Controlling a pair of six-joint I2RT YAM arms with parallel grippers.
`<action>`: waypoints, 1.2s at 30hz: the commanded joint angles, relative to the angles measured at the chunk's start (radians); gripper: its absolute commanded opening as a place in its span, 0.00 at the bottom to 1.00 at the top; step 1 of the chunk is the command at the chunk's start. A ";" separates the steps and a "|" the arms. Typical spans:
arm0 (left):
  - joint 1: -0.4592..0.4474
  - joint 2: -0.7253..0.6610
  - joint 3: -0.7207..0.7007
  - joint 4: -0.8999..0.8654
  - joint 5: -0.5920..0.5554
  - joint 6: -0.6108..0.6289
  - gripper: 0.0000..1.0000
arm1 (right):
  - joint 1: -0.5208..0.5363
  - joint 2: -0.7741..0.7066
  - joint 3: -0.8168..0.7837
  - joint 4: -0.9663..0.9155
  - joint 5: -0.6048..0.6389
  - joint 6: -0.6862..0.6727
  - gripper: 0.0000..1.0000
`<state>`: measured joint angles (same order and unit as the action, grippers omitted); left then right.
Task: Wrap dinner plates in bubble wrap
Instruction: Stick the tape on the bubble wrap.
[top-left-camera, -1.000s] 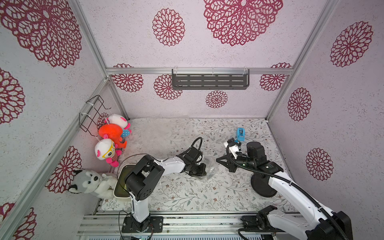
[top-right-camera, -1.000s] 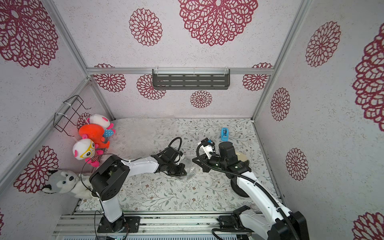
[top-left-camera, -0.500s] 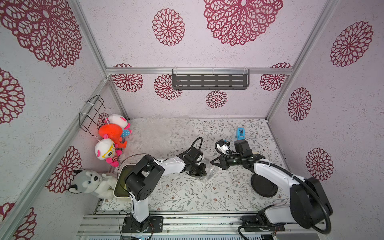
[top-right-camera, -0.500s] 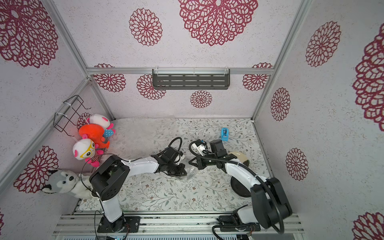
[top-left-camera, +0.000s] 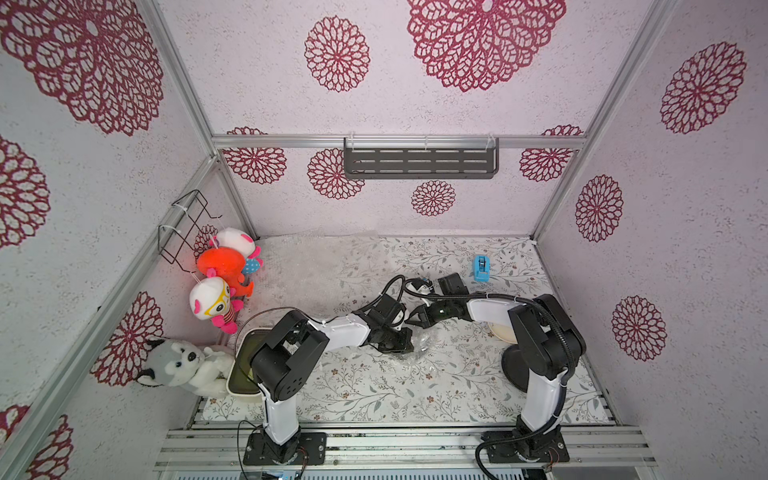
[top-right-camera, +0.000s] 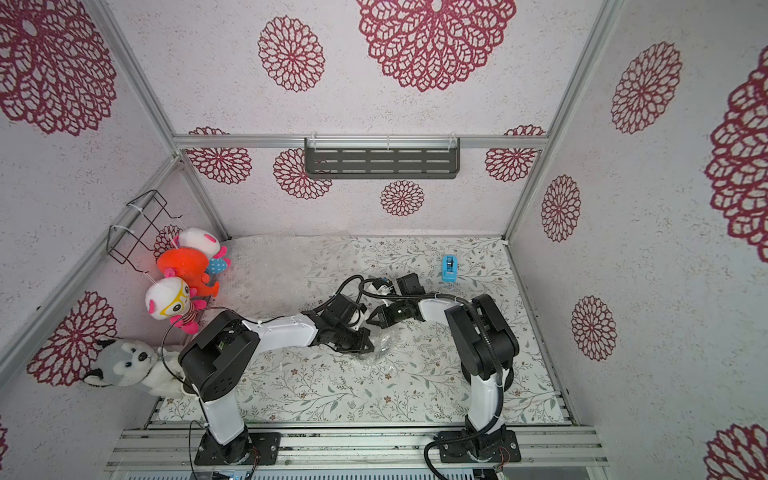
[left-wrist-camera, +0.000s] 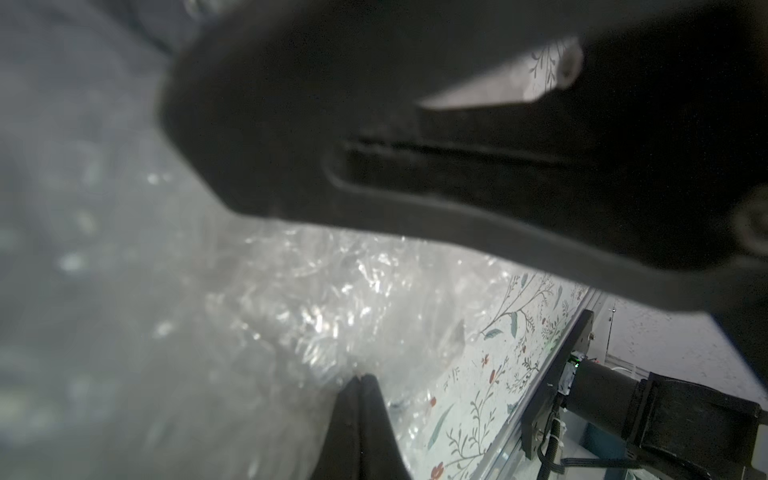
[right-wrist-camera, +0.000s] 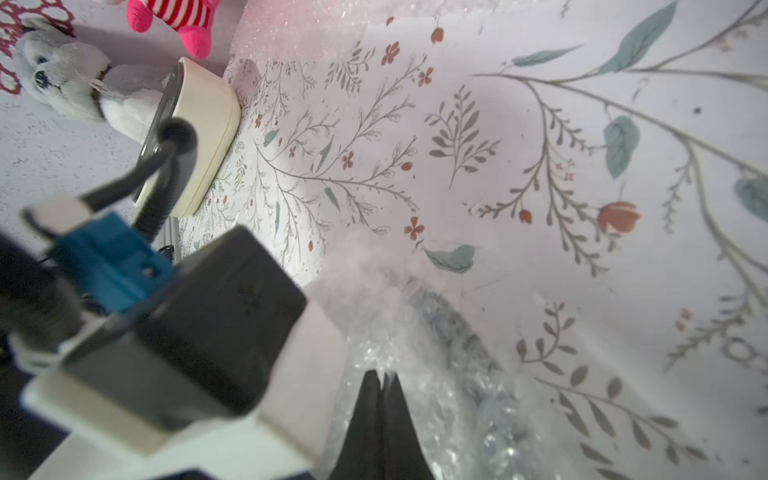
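Left jaws clamp the bubble wrap (left-wrist-camera: 316, 307) — crumpled over a flat-lying plate (right-wrist-camera: 451, 322).

Robot lab test booth: aluminium frame (top-left-camera: 291, 141), floral-papered panels (top-left-camera: 291, 208), robot arms (top-left-camera: 340, 330) bolted to front rail (top-left-camera: 415, 440).

Rosette-patterned walls (top-left-camera: 266, 95), grey shelf (top-left-camera: 420, 163), floral floor (top-left-camera: 374, 395), possibly cloth
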<state>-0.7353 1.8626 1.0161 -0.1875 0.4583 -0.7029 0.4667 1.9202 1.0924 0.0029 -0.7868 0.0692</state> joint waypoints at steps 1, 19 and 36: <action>-0.021 -0.022 -0.021 -0.017 -0.002 0.016 0.02 | 0.007 0.018 0.025 0.015 0.023 -0.032 0.00; -0.038 -0.169 0.000 0.019 0.015 0.095 0.18 | 0.030 0.016 -0.132 0.145 0.128 0.019 0.00; -0.030 0.122 0.019 0.022 -0.006 0.090 0.13 | 0.037 -0.027 -0.153 0.192 0.103 0.101 0.00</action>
<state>-0.7555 1.9499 1.0813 -0.1272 0.4671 -0.6048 0.4835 1.9274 0.9531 0.2203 -0.6773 0.1612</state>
